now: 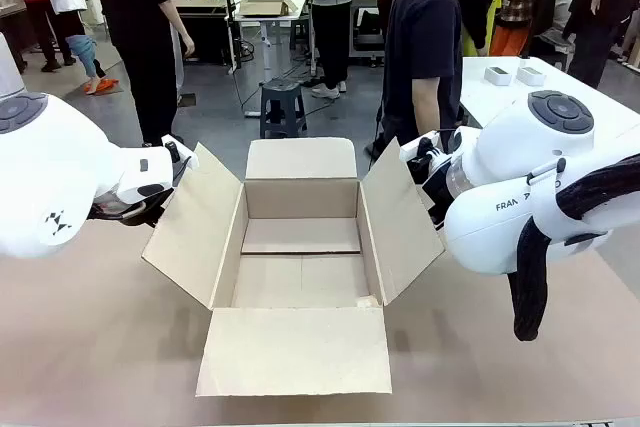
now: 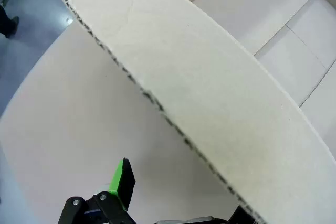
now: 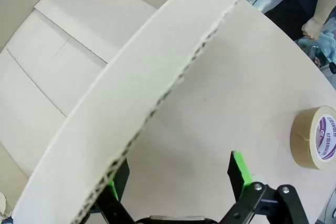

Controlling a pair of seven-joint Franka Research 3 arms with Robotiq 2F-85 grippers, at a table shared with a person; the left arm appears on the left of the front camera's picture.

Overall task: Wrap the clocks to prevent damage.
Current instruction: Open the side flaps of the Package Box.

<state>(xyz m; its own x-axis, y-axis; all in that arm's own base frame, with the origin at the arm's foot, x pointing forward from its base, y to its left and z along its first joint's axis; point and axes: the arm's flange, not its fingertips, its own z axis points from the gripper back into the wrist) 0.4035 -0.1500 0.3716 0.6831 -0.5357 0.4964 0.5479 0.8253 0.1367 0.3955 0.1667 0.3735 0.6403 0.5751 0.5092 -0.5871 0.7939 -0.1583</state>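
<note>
- L. claw (image 2: 178, 195): fingers are held apart – the left flap (image 1: 195, 227) of the cardboard box (image 1: 300, 197) passes over one of them. One green pad (image 2: 122, 177) is seen on the outer side of the flap's edge; the other finger is hidden under the flap. The flap is not seen to be pinched.
- R. claw (image 3: 178, 174): fingers are also held apart, both on the outer side of the right flap (image 1: 400, 217). One finger is partly covered by the flap, and the other green pad (image 3: 239, 165) stands free over the table (image 1: 100, 347).
- Box interior is seen beyond the flap on the inner side of each claw, w/ all four flaps spread out.
- A brown tape roll (image 3: 314, 137) lies flat on the table, outward of the r. claw's free finger, well apart from it.
- Farther off than the roll, at the table's edge, a person's hand (image 3: 314, 25) is seen w/ pale crumpled stuff (image 3: 321, 48) just beside it – whether this is the wrapped clocks cannot be told, as it is too small and cut off.
</note>
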